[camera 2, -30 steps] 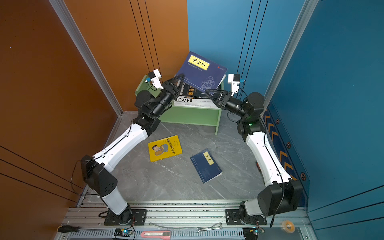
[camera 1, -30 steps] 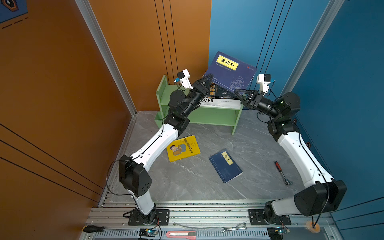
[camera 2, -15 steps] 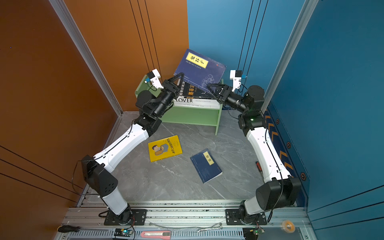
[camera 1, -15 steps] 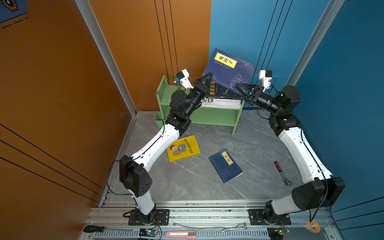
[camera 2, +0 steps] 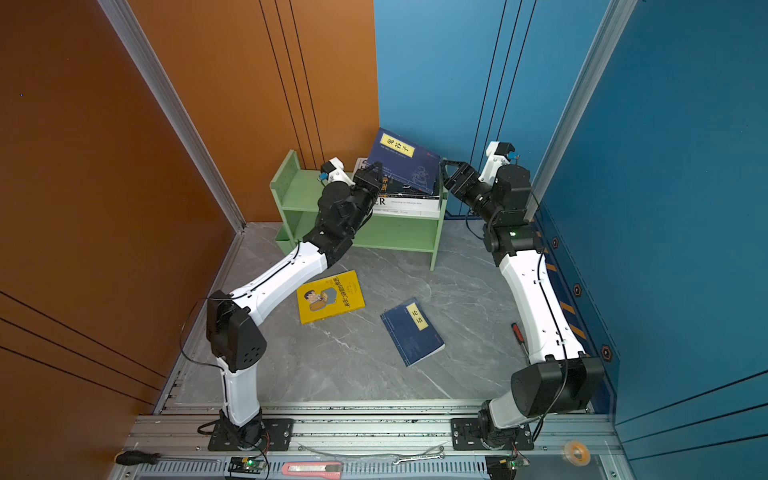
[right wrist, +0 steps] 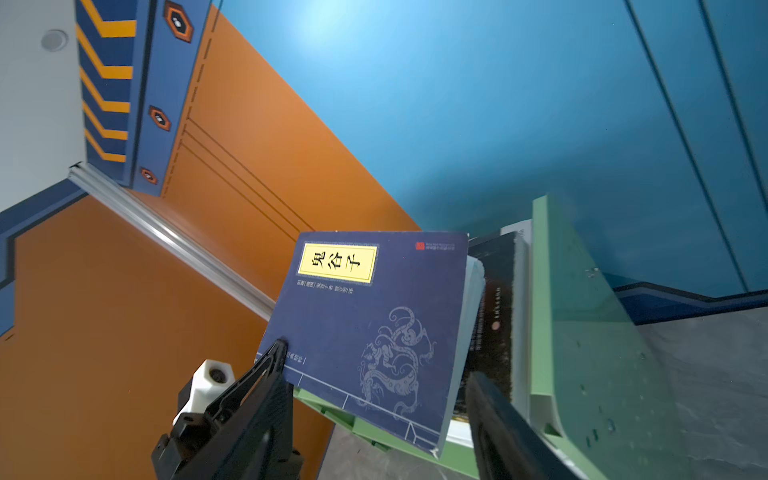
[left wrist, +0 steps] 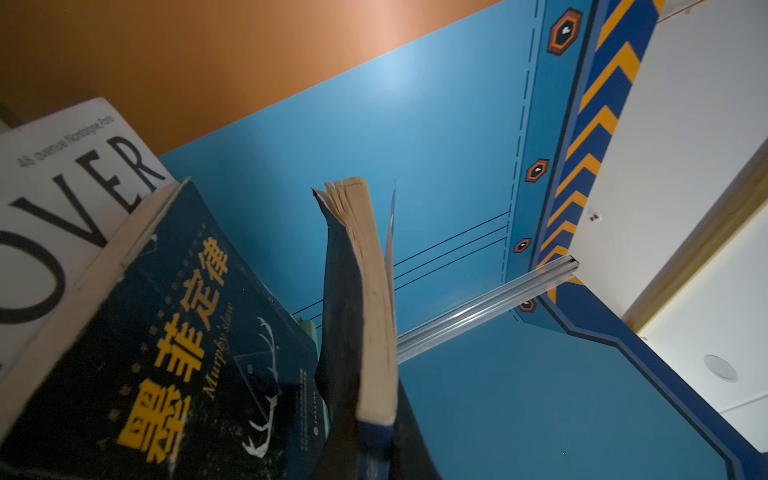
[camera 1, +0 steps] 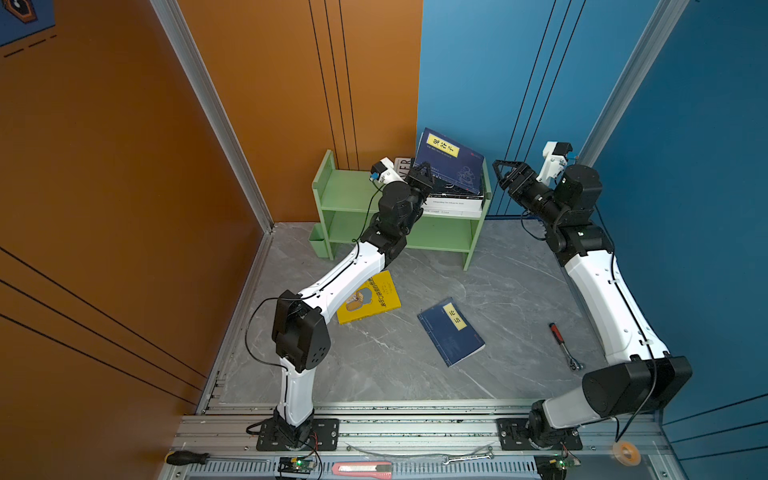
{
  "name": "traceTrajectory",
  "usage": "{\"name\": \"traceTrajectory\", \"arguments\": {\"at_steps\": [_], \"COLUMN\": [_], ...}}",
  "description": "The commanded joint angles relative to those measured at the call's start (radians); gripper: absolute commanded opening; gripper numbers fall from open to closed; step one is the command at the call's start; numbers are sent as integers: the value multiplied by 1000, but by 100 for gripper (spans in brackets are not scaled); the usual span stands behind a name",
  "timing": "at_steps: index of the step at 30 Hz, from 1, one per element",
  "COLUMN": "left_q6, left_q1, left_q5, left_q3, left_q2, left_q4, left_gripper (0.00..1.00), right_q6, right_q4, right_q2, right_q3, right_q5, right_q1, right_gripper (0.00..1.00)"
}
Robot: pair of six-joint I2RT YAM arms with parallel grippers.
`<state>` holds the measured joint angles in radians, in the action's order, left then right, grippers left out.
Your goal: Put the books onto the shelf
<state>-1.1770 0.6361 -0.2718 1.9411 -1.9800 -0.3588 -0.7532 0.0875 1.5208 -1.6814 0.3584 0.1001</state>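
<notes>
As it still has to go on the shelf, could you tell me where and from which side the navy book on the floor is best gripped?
Probably its long edge facing the right arm, approached low from that side: the navy book lies flat, cover up, so one jaw must slip under that thin edge.

On grey marble-patterned desk [camera 1: 374, 365]: pale green two-tier shelf [camera 1: 345, 195] at back; yellow cartoon-cover book [camera 1: 376, 297], navy yellow-labelled book [camera 1: 451, 332] flat in middle; red-handled tool [camera 1: 563, 345] right. Shelf's upper tier: large white and black books [camera 1: 455, 203] stacked flat.
</notes>
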Motion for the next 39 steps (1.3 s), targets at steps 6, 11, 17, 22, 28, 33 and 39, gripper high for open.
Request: {"name": "traceTrajectory", "arguments": {"at_steps": [6,11,17,22,28,33,39], "left_q6": [-43,-78,-99,-104,-141,-144,-145], "left_q1": [40,43,44,42,41,43,43], "left_q5": [-161,-181,-178,-167,-147,-150,-146], "left_q3": [20,1,28,65,103,118,113], "left_q2": [13,15,-7,-30,-69,-83,-80], "left_q4": [46,49,70,97,114,117,123], "left_gripper": [4,5,6,6,6,6,6], "right_q6": [47,83,104,106,108,109,111], "right_q4": [45,76,80,83,93,96,100], "right_q2": [62,92,118,130,145,153,168], "right_q3": [-30,-54,-61,-64,-71,-74,-78], "right_q5": [-88,-113,-130,-129,-134,-136,-137], "right_q1": [-1,17,42,52,52,51,52], "right_gripper": [75,79,83,85,85,86,85]}}
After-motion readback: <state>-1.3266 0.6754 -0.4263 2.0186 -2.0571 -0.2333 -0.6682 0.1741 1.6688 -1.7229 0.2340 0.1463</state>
